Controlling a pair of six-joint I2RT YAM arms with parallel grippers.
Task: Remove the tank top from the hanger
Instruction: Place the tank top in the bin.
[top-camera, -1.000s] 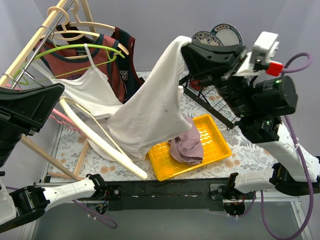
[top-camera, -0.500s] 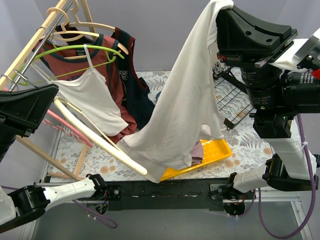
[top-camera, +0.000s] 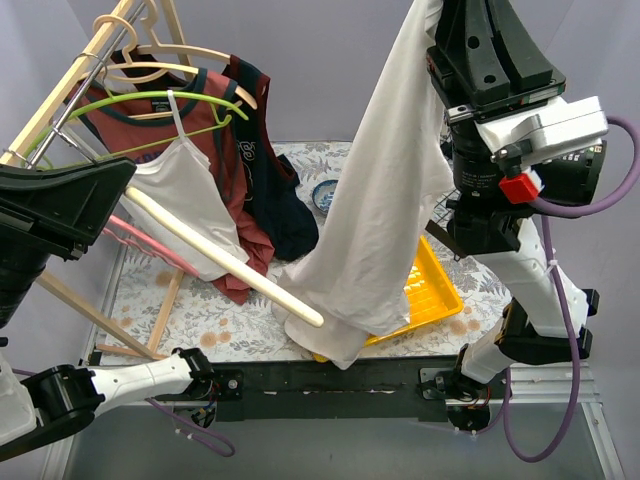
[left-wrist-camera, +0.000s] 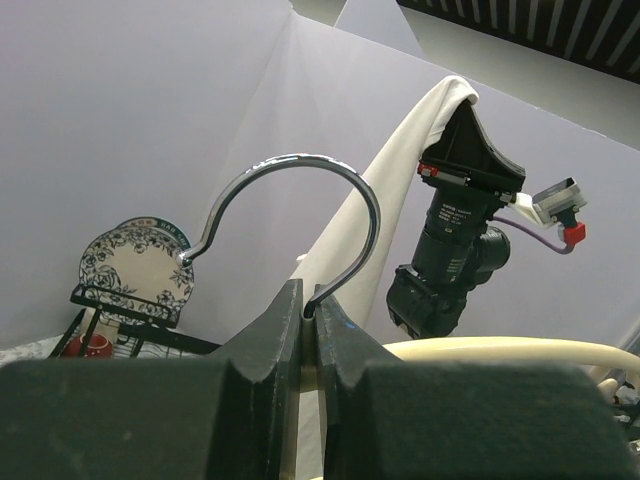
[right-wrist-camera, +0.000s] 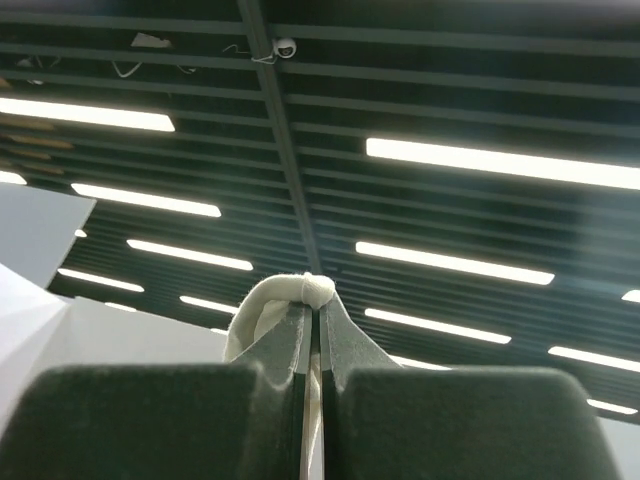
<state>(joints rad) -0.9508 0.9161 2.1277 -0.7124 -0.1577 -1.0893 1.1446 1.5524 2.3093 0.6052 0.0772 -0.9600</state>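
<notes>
A white tank top (top-camera: 375, 200) hangs long and stretched from the top of the overhead view down to the table's front edge. One strap (right-wrist-camera: 285, 298) is folded over the tips of my right gripper (right-wrist-camera: 312, 318), which is shut on it and raised high. My left gripper (left-wrist-camera: 310, 312) is shut on the neck of a cream hanger (top-camera: 225, 258), just below its metal hook (left-wrist-camera: 290, 185). The hanger's one visible arm slants down to the right, and its tip lies against the tank top's lower part (top-camera: 335, 325). Whether that arm is still inside the cloth I cannot tell.
A wooden rack (top-camera: 70, 85) at the left carries a white camisole (top-camera: 185, 190), red and navy tops (top-camera: 255, 150) and a green hanger (top-camera: 160, 98). A yellow tray (top-camera: 432, 290) lies behind the tank top. A wire dish rack with plates (left-wrist-camera: 135, 265) stands beyond. A small blue bowl (top-camera: 325, 195) sits mid-table.
My right gripper has risen steeply with the strap, pulling the tank top up and long. The cloth now covers most of the tray. The hanger has swung so its visible arm points further right.
</notes>
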